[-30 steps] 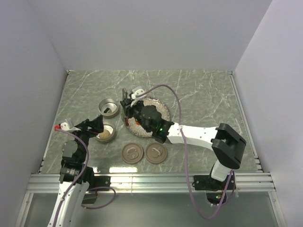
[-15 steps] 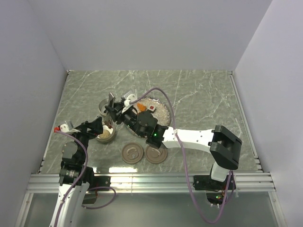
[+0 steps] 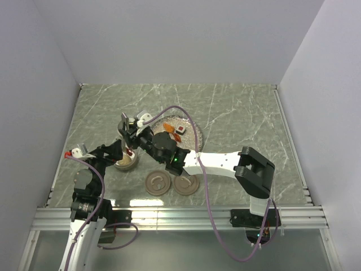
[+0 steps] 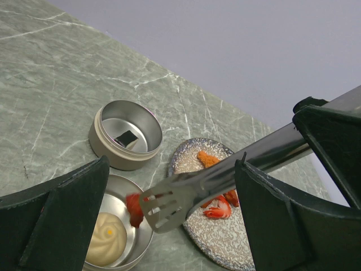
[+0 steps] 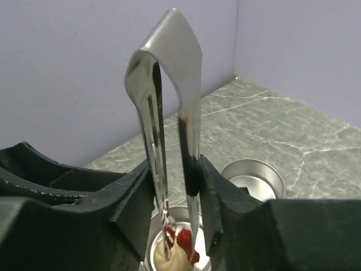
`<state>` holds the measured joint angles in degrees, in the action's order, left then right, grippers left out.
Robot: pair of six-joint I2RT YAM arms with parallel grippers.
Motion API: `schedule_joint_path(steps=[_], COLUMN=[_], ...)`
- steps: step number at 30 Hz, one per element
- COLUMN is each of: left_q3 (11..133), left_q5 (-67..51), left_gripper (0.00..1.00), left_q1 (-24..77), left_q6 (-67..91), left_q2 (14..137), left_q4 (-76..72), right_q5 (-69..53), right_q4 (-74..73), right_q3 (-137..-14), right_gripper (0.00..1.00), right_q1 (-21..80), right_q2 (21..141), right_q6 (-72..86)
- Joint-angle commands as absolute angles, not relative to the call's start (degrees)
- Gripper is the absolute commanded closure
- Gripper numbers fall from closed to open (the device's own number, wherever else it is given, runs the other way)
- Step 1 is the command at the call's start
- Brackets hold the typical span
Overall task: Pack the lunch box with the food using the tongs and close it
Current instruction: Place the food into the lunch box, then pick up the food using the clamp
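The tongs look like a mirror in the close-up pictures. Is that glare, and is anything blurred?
Right wrist view: the tongs reflect the pale walls, with a bright sheen near their bend; the right gripper's dark fingers look soft. Left wrist view: the tongs' slotted tip is fairly crisp, the left gripper's fingers out of focus. Top view: even light, faint shadows, glare only at the table's front edge.

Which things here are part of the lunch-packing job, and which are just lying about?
Job: tongs, red piece in them, bun, near tin, far tin, two brown lids, orange piece, shrimp, white square with red centre.
Lying about: speckled plate, merely holding food; black square in far tin, purpose unclear.
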<state>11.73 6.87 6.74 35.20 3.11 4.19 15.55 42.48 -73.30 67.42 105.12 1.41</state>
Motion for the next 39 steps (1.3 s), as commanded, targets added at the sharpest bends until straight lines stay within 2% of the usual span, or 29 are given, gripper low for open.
schedule_joint_path(steps=[1,6,10,19,28,39], left_q3=[13.89,13.89,13.89,13.54,13.18,12.66], left_q5=[6.59,6.68,6.77,6.15,5.71,4.40], left_gripper=[0.01,0.01,0.01,0.01,0.01,0.01], left_q1=[6.85,6.77,6.77,6.77,6.77,6.77], left_q6=[35.33,35.24,35.42,35.33,35.16,34.89], left_q2=[3.08,3.08,2.99,3.08,4.48,8.52], left_q4=[3.25,3.16,3.25,2.72,0.97,-3.77], right_q5=[16.70,16.70,17.84,27.94,29.45,28.30], right_q4=[45.53,46.49,49.12,55.28,53.52,51.51], right_q3=[-76.38,-75.41,-71.74,-57.23,-48.26,-51.06], right_gripper=[0.57,0.49,0.49,0.50,0.50,0.50], right_q1=[67.59,67.59,67.67,66.36,56.70,51.07], right_q2=[103.71,103.10,101.61,89.92,84.82,89.11], right_q6=[0.53,0.53,0.53,-5.62,-2.56,-1.41])
